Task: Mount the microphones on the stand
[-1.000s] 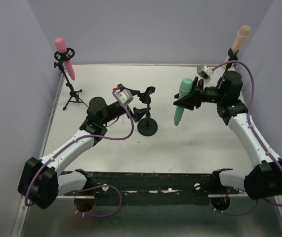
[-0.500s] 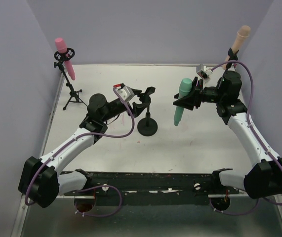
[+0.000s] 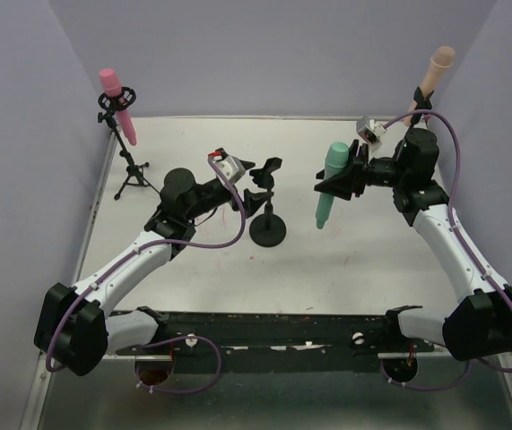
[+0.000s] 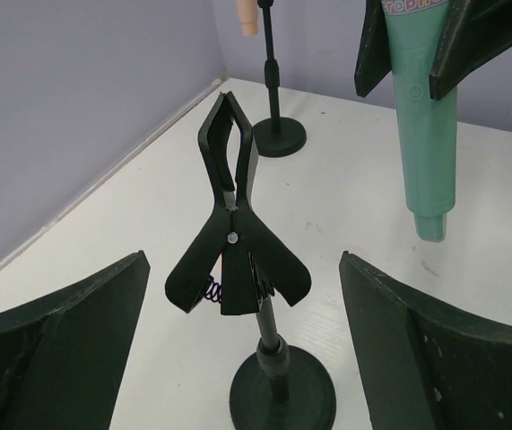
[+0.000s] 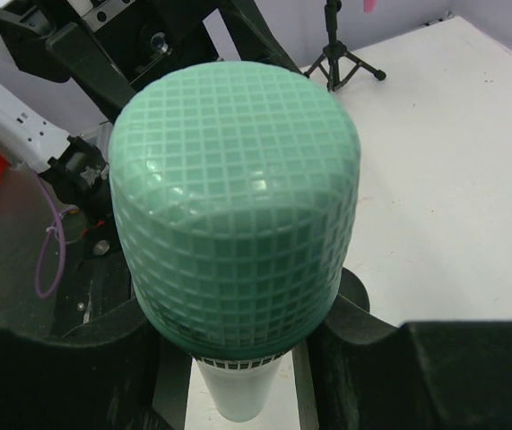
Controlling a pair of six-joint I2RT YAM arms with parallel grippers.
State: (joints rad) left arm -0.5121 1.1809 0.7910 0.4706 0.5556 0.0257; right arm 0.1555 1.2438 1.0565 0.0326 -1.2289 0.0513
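Note:
My right gripper (image 3: 343,178) is shut on the teal-green microphone (image 3: 330,184) and holds it upright, head up, above the table. Its head fills the right wrist view (image 5: 238,206), with the gripper (image 5: 242,345) clamped just below the head. A black clip stand (image 3: 267,199) on a round base stands mid-table, its spring clip (image 4: 233,242) empty. My left gripper (image 3: 247,184) is open, level with the clip, and its fingers (image 4: 58,345) flank the clip without touching. The teal microphone hangs to the clip's far right (image 4: 424,134). The pink microphone (image 3: 117,103) sits in a tripod stand. The peach-beige microphone (image 3: 435,72) sits in another stand.
The tripod stand (image 3: 132,175) is at the back left near the wall. The round-base stand with the peach microphone (image 4: 278,134) is at the back right corner. Purple cables loop off both arms. A black rail (image 3: 264,327) runs along the near edge.
My left gripper has shifted slightly toward the clip stand and now frames the clip. The right arm and teal microphone have barely moved.

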